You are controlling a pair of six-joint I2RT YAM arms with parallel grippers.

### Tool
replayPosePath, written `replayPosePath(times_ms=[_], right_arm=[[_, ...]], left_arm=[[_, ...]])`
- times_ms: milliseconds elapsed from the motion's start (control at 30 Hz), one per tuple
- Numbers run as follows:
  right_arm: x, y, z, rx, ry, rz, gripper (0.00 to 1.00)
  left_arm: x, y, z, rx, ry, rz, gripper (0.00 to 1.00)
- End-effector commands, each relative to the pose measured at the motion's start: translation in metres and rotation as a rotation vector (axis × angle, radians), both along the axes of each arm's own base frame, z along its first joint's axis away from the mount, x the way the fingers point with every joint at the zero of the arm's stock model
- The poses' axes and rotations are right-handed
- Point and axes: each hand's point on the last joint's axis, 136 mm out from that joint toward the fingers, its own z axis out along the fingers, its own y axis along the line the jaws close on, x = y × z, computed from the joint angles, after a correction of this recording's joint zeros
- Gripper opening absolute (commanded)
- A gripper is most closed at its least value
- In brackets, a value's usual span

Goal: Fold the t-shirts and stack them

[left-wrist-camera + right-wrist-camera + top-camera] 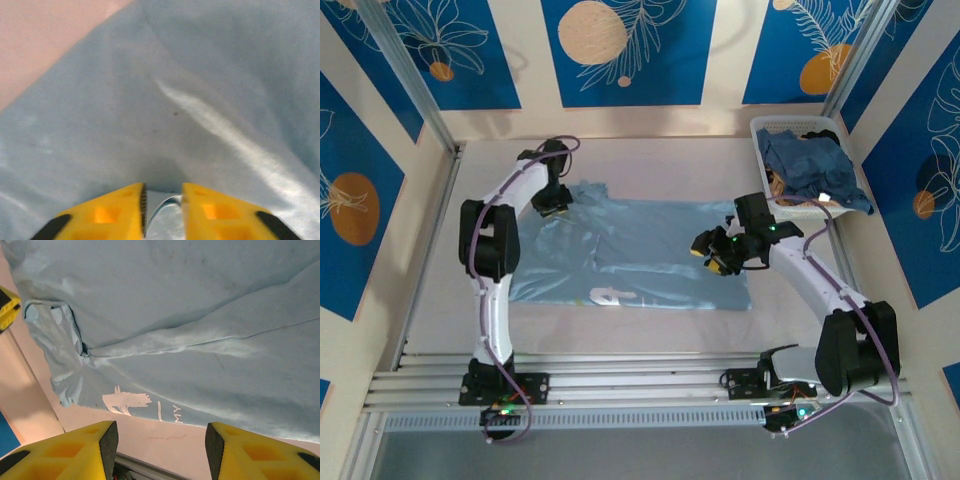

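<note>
My left pincer (163,210), narrowly apart, straddles a ridge of the light blue, white-lettered cotton t-shirt (640,250); right pincer (157,445) gapes above its right edge. It lies flat on the desk (620,332) between blue-panelled walls (620,50).

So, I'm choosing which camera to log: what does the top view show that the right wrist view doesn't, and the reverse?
Top view adds: the basket of blue clothes at the far right corner, the left tool at the far left corner of the t-shirt, and the shirt's whole outline. Right wrist view adds: close-up creases and a bunched fold. Shared: the t-shirt, its white lettering, the table, and the open right tool.
</note>
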Motion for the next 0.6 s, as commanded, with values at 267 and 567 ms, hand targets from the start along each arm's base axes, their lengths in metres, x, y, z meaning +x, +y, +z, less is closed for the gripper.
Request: replayPosePath(times_ms=[267,567], right_arm=[[-0.023,-0.066,-0.047,-0.127,0.214,-0.249,0.40],[-0.003,-0.075,-0.086,-0.191,0.319,-0.277,0.36]], left_arm=[[-0.140,0.017,0.024,-0.112,0.130,0.070,0.33],[-0.198,0.057,-0.020,-0.173,0.245,0.216,0.29]])
